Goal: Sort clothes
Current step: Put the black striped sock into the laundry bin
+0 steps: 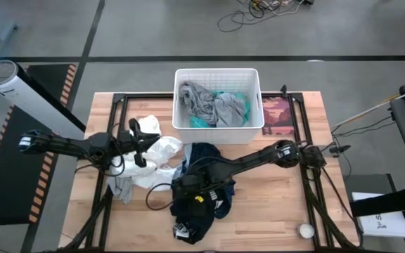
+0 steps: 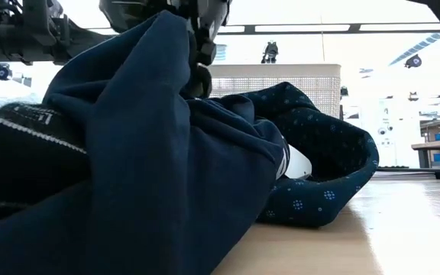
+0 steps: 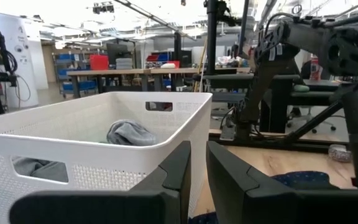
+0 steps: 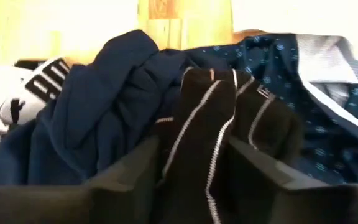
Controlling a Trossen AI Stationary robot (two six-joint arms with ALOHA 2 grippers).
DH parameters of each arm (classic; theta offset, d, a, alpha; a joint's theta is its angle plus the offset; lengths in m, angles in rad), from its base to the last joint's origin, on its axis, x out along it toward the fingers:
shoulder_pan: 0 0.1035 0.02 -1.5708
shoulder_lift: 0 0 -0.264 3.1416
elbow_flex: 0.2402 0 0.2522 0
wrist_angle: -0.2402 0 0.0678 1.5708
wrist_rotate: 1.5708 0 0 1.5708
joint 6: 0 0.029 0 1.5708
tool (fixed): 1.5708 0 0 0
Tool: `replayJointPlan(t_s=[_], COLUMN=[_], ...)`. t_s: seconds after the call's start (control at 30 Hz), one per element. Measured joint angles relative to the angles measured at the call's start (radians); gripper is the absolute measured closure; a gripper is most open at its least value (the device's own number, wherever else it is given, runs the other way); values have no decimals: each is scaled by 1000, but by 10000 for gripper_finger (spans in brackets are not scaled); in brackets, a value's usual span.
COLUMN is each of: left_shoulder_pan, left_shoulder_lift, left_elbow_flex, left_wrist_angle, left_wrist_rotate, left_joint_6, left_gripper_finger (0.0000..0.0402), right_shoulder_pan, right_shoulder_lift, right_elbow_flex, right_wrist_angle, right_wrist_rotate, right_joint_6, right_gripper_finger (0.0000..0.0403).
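Observation:
Dark clothes lie heaped on the table's near middle: a plain navy garment [image 2: 143, 153], a black one with white stripes [image 4: 204, 124] and a navy dotted one [image 1: 204, 151], whose fold rests on the wood [image 2: 319, 179]. My right gripper [image 1: 188, 187] stands over this heap, closing on dark cloth. White garments [image 1: 153, 163] lie to the left. My left gripper [image 1: 142, 139] hovers over them, fingers [image 3: 178, 171] nearly together with nothing between. A grey garment [image 1: 204, 103] and a teal one [image 1: 235, 95] lie in the white basket [image 1: 216, 72]. My right gripper is closing on a bunched fold of the black white-striped cloth [image 4: 199, 163] between its two fingers [image 4: 135, 177], several layers thick. The fingers come from above, slanting down. Navy cloth rises in a peak to the gripper [image 2: 166, 34]. The rest of the heap lies on the table.
The basket stands at the far middle and fills much of the left side of the left wrist view [image 3: 92, 124]. A reddish picture card [image 1: 276, 112] lies to its right. A small white roll [image 1: 305, 230] sits near the front right. A black-and-white printed piece [image 1: 181, 228] lies at the heap's near end.

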Motion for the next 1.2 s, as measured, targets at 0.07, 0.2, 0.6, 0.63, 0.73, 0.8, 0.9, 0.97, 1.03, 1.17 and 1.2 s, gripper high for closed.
replayJointPlan(t_s=[0.07,0.2,0.6,0.63,0.73,0.8,0.9,0.97,1.03,1.17,1.2], left_shoulder_pan=[0,0,0,0,0,0,0,0,0,0,0], left_shoulder_lift=[6,19,44,44,50,54,61,66,72,88,90], left_elbow_flex=[0,0,0,0,1,1,1,1,1,1,1], left_wrist_angle=[0,0,23,28,45,52,61,78,94,126,127], left_wrist_rotate=[0,0,0,0,0,0,0,0,0,0,0], left_joint_6=[-20,-51,-61,-55,-37,-35,-10,4,16,24,32], left_gripper_finger=[364,364,364,364,364,364,364,364,364,364,364], right_shoulder_pan=[0,0,-12,-19,-37,-51,-87,-124,-165,-251,-272], right_shoulder_lift=[-7,-39,-219,-240,-300,-341,-390,-409,-423,-429,-428], right_elbow_flex=[15,69,241,241,241,241,242,242,241,241,241], right_wrist_angle=[-25,-60,-245,-256,-255,-255,-251,-254,-263,-273,-277], right_wrist_rotate=[0,10,330,376,548,663,781,802,801,795,790], right_joint_6=[-23,-77,-203,-200,-205,-222,-238,-237,-238,-229,-225], right_gripper_finger=[297,387,397,397,398,398,398,399,399,395,389])
